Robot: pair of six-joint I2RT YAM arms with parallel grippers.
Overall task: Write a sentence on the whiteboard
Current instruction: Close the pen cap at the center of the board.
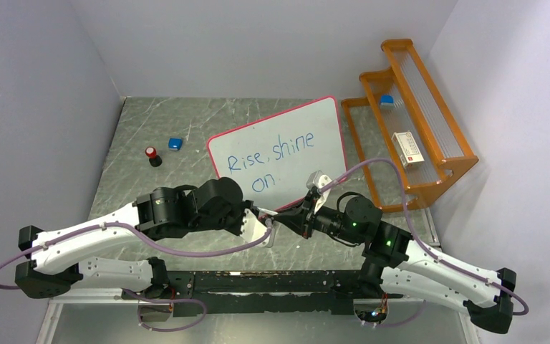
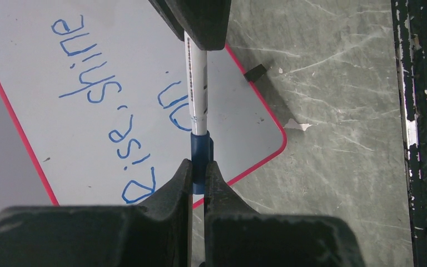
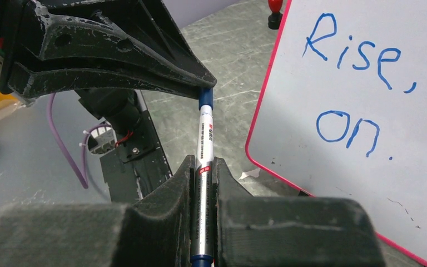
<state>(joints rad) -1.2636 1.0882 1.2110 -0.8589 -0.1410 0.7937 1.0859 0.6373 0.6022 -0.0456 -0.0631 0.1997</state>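
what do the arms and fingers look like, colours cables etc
The left arm and right arm both have white shell links joined by black cylindrical joints, with a purple cable looping alongside each. Small green lights glow on the right arm. The fingers are black, wedge-shaped and scuffed.

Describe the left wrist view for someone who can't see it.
The left gripper pinches the blue cap of a white marker whose barrel the right gripper holds. Beneath, a whiteboard with blue writing rests on a table.
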